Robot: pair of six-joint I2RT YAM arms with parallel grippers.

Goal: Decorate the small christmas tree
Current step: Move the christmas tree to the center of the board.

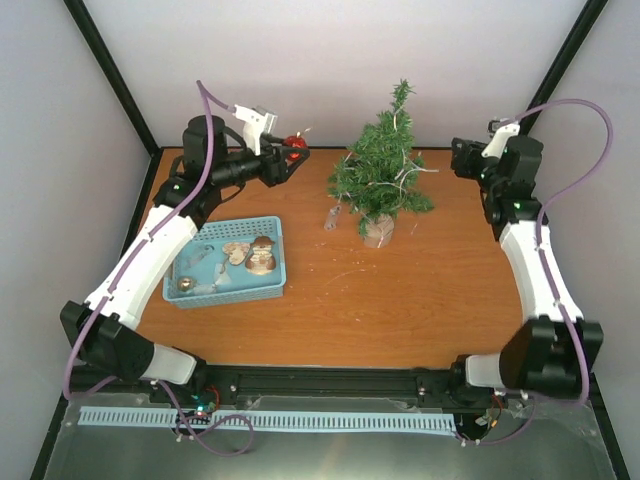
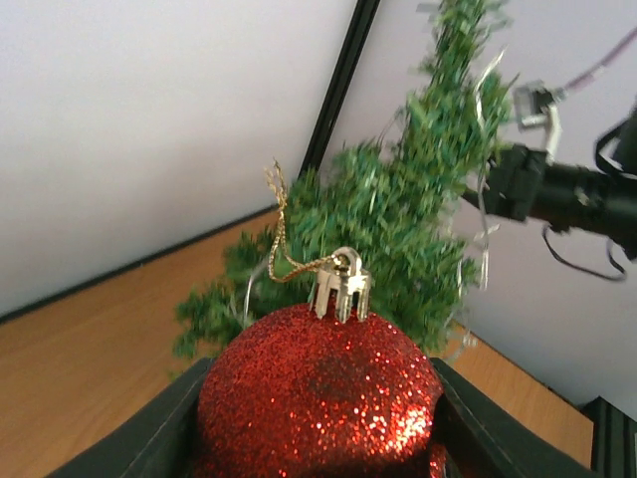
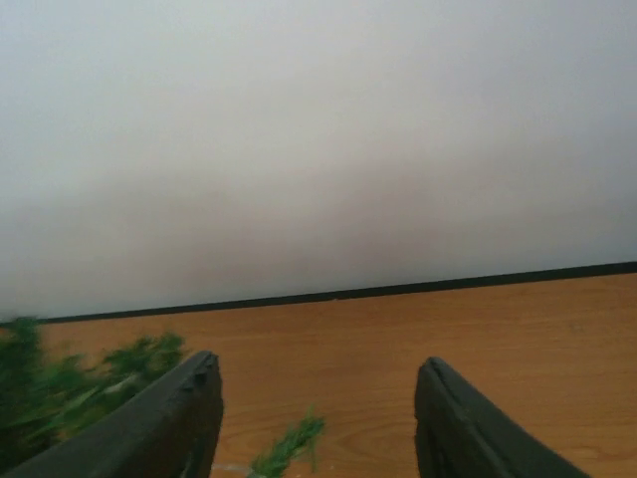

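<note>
Boxed in by plain white walls (image 1: 330, 60) at the back and on both sides, joined by black corner posts (image 1: 110, 75). Floored with an orange-brown wood-grain worktop (image 1: 400, 300), edged in black along the back wall. Fronted by a dull grey metal sheet (image 1: 330, 455). Lit softly and evenly.

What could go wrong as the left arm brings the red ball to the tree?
The gold loop leans sideways off the red ball and may miss a branch. The small christmas tree has a narrow base and the open right gripper holds nothing; a push from the left gripper might tip it.
</note>
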